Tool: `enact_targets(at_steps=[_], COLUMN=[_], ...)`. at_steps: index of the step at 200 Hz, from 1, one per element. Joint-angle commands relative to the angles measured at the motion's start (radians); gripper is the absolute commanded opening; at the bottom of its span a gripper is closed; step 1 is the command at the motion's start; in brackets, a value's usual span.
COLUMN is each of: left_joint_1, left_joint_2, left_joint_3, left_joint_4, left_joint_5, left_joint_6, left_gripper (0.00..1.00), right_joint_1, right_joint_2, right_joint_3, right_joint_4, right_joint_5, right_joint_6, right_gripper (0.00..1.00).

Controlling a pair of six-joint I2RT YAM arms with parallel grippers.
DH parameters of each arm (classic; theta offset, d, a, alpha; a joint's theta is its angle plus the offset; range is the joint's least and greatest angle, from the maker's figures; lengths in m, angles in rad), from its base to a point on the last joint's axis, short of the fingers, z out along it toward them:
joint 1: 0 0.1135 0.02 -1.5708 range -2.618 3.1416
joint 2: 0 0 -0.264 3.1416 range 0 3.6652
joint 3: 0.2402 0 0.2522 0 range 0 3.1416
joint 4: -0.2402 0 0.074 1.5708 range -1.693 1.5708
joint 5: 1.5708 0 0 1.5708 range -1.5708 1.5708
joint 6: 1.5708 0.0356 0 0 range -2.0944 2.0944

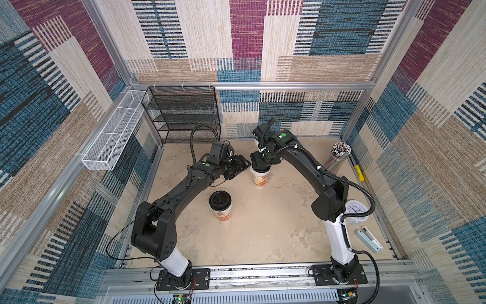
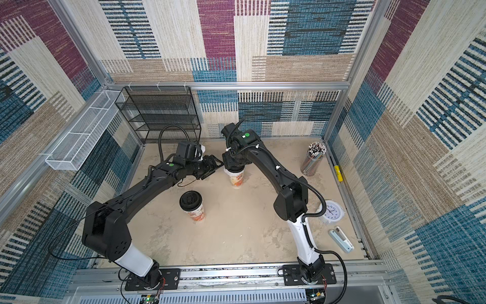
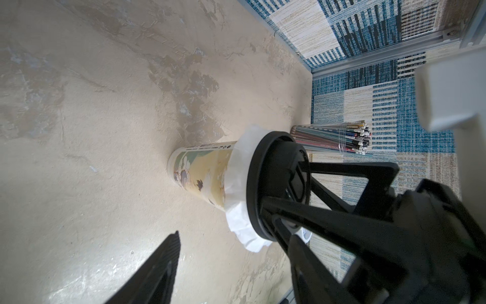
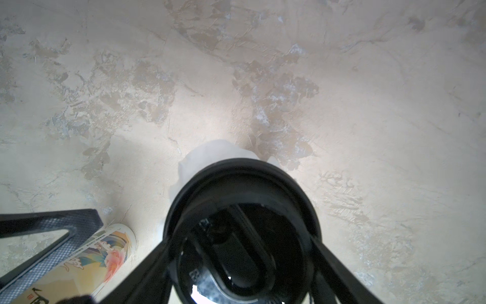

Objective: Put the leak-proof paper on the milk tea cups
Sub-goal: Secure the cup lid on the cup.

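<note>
The far milk tea cup [image 1: 259,181] [image 2: 236,181] [image 3: 202,171] stands mid-table. Leak-proof paper [image 3: 238,160] [image 4: 210,152] lies over its mouth, its edge frilling out from under a black lid [image 3: 273,168] [image 4: 242,189]. My right gripper [image 1: 260,168] [image 4: 242,237] points down over that lid, one finger on either side; contact is unclear. My left gripper [image 1: 239,171] [image 3: 234,234] hangs open and empty just left of this cup. The near cup [image 1: 222,213] [image 2: 196,214] [image 4: 105,255] wears a black lid [image 1: 220,200]; no paper shows there.
A clear holder of pencils stands at the back right. A white clock [image 1: 356,209], a pale blue device [image 1: 368,239] and a yellow object [image 1: 359,173] lie along the right edge. A black mesh shelf [image 1: 181,113] and white wire basket [image 1: 113,139] are back left.
</note>
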Motion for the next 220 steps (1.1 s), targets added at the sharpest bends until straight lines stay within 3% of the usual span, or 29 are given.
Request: enact_targets(at_steps=[1,86,175,220], left_joint_1=[0.003,0.009,0.047,0.049], left_joint_2=[0.000,0.038,0.023,0.041], left_joint_3=[-0.003,0.007,0.004,0.019], left_joint_4=[0.042,0.087,0.095,0.097], left_joint_5=[-0.005,0.066,0.150,0.257], left_joint_6=[-0.010,-0.019,0.025,0.060], left_gripper=[0.68,0.65,0.68,0.69], right_joint_1=[0.005,0.008,0.006,0.005], right_joint_2=[0.010,-0.058,-0.145,-0.205], right_joint_3=[-0.033,-0.233,-0.415,-0.503], right_joint_4=[-0.036,0.062,0.187,0.232], right_joint_5=[0.009,-0.009,-0.091,-0.144], right_joint_6=[0.006,-0.016,-0.160,-0.231], right_gripper=[0.79,0.79,0.80,0.81])
